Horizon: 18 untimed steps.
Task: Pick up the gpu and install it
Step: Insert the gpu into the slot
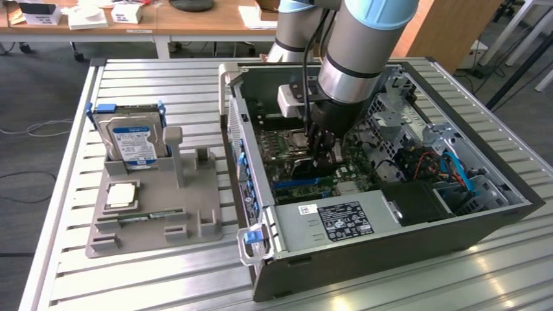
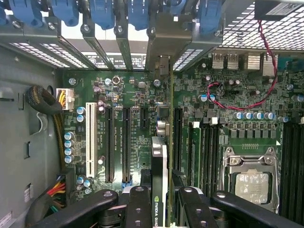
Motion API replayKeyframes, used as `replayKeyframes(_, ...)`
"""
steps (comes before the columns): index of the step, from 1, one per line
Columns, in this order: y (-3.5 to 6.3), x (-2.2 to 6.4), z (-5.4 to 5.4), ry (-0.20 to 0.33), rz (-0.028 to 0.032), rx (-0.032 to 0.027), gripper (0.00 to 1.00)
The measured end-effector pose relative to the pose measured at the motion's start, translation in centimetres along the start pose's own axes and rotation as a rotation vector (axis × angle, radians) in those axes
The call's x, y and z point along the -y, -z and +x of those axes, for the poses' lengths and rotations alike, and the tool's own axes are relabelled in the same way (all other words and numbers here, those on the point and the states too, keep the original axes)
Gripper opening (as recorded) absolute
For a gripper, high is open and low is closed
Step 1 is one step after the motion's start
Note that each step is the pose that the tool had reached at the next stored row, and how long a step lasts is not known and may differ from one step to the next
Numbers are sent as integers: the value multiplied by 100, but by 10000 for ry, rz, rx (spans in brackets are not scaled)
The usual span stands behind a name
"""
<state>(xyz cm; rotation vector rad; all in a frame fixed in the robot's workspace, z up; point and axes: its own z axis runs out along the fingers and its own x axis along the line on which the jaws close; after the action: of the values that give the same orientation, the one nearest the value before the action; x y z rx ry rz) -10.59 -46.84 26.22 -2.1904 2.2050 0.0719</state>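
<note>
On slatted alu surface (image 1: 147, 278), w/ wooden desks (image 1: 199, 23) and grey floor (image 1: 35, 129) behind, dark grey PC case (image 1: 415, 249) lies on its side, lid off. Beside it, at exterior view's left, matte grey plastic fixture (image 1: 186, 207) carries silver hard drive (image 1: 134, 142) w/ blue label standing upright, plus square CPU chip (image 1: 123, 194) and thin green memory strip (image 1: 147, 217) lying flat. Silver PSU (image 1: 298, 233) has black label, print too small to read. Silver-and-blue arm (image 1: 354, 65) reaches down into case; jaws clamp gpu (image 1: 307, 170) on edge, low over green motherboard (image 1: 285, 146).

Wrist view: gpu (image 2: 159, 161) edge-on, pinched btwn black fingers (image 2: 137, 204), jaws closed on it; "NVIDIA QUA…" reads along its edge. Thin tan board edge runs twd perforated metal slot covers (image 2: 109, 47) under blue clips (image 2: 102, 12). Whether it touches a slot: can't tell. Red wire (image 2: 266, 57) loops near metal CPU socket (image 2: 251, 180).
</note>
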Motion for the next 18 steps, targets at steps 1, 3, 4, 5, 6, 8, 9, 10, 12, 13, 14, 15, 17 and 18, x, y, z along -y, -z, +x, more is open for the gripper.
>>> replayKeyframes(1, 0, 0, 0, 0, 0, 0, 27)
replayKeyframes(3, -3, 0, 0, 0, 1, 2, 27)
replayKeyframes(4, -8, 0, 0, 0, 3, 6, 27)
replayKeyframes(5, -13, 0, 0, 0, 3, 5, 27)
replayKeyframes(6, -14, 0, 1, 0, 1, 2, 27)
replayKeyframes(8, -13, 0, 1, 0, 0, 0, 27)
replayKeyframes(9, -14, 0, 1, 0, 0, 0, 27)
replayKeyframes(10, -14, 0, 1, 0, 1, 0, 27)
replayKeyframes(12, -19, 0, 1, 0, 1, 3, 27)
replayKeyframes(13, -24, 0, 1, 0, 3, 6, 27)
replayKeyframes(14, -29, 0, 1, 0, 2, 5, 27)
replayKeyframes(15, -34, -1, 2, 0, 1, 2, 27)
replayKeyframes(17, -36, -1, 2, 0, 0, 0, 27)
replayKeyframes(18, -35, -1, 2, 0, 0, 0, 27)
